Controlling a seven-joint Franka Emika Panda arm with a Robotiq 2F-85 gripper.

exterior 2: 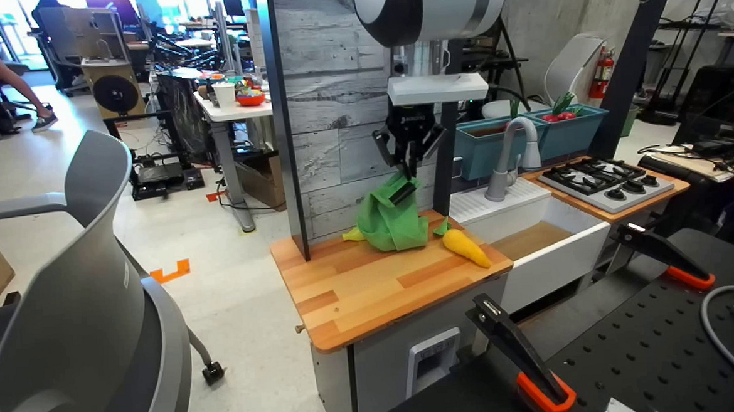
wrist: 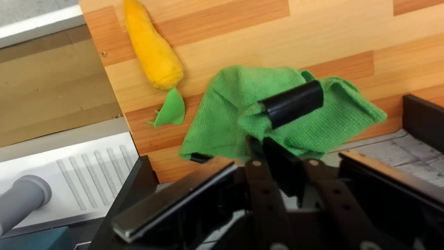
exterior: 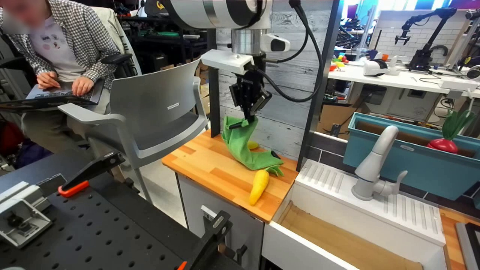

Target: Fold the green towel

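Pincer [exterior 2: 408,171] clamped on the green towel [exterior 2: 388,224], jaws nearly together, lower folds on the wooden counter [exterior 2: 365,294]

One towel [exterior 2: 390,220], two planters [exterior 2: 474,153] [exterior 2: 571,137], two clamps [exterior 2: 517,345] [exterior 2: 663,253]

In an exterior view the wooden countertop [exterior 2: 372,300], laid in pale and darker strips, has a rounded corner between seven and eight o'clock. On it lies a yellow carrot-shaped object [wrist: 152,48], at ten o'clock from the green towel [wrist: 256,86] in the wrist view, its narrow end pointing to eleven o'clock. A green leaf-shaped piece [wrist: 172,108] touches its blunt end and lies just apart from the towel. The towel's rumpled lower part seems to rest on the countertop. At nine o'clock from it in an exterior view, a yellow thing [exterior 2: 353,234] shows partly; its full shape is hidden.
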